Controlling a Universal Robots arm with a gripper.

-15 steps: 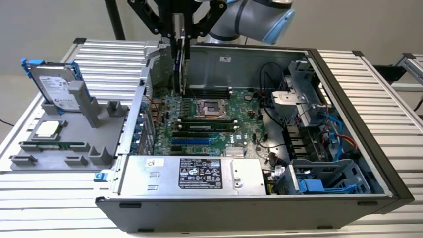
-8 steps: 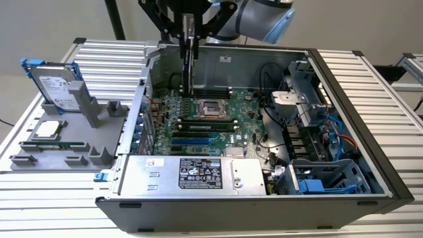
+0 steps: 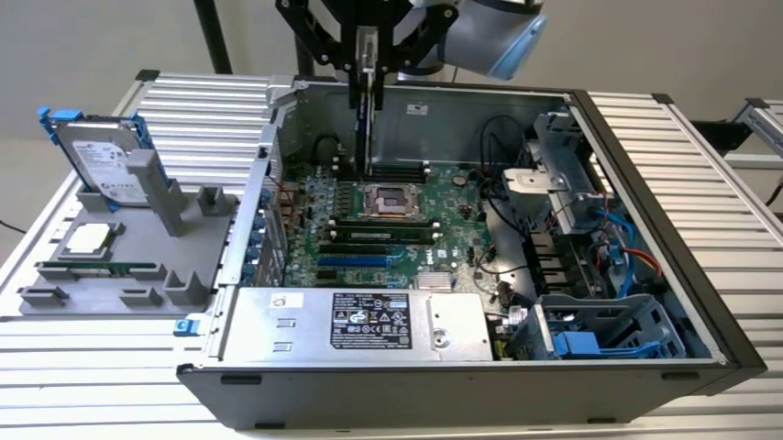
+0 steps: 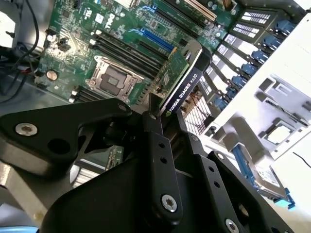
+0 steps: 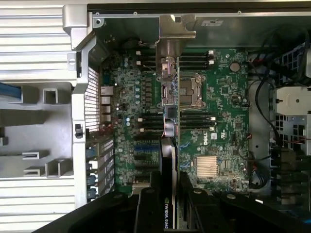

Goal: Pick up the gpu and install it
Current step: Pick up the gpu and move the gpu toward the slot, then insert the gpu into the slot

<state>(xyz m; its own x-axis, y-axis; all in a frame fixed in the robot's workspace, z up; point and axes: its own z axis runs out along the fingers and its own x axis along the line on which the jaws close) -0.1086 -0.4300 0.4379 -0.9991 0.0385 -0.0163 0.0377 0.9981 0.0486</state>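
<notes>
Gpu (image 3: 363, 128) hangs on edge under the hand (image 3: 365, 69), above the open computer case (image 3: 428, 399) that sits on the slatted desk (image 3: 98, 367). The hand is clamped on the card's upper part, one finger against each face, and the card lies roughly level in it. In the exterior view the card shows as a thin dark blade. It is held well above the motherboard (image 3: 453, 229).

The second wrist view looks along the card from the hand (image 4: 163, 119). It shows what the exterior view hides: the gpu (image 4: 187, 80) has a black cooler face with white lettering and a green board face beside it, and a black finger (image 4: 158, 145) presses on its near edge. The socket (image 4: 115, 80) lies beyond on the green board.

In the first wrist view the gpu (image 5: 168, 213) runs away from the hand (image 5: 168, 194) as a narrow dark strip between the fingers. It runs crosswise to the board's slots beside the socket (image 5: 188, 90) and a finned heatsink (image 5: 208, 168).

The exterior view also takes in a grey holder (image 3: 73, 284) towards the desk's edge at the exterior view's left. It carries a blue-framed hard drive (image 3: 104, 160) and a memory stick (image 3: 98, 270), and the silver power supply (image 3: 355, 321) lies along the case's front wall.
</notes>
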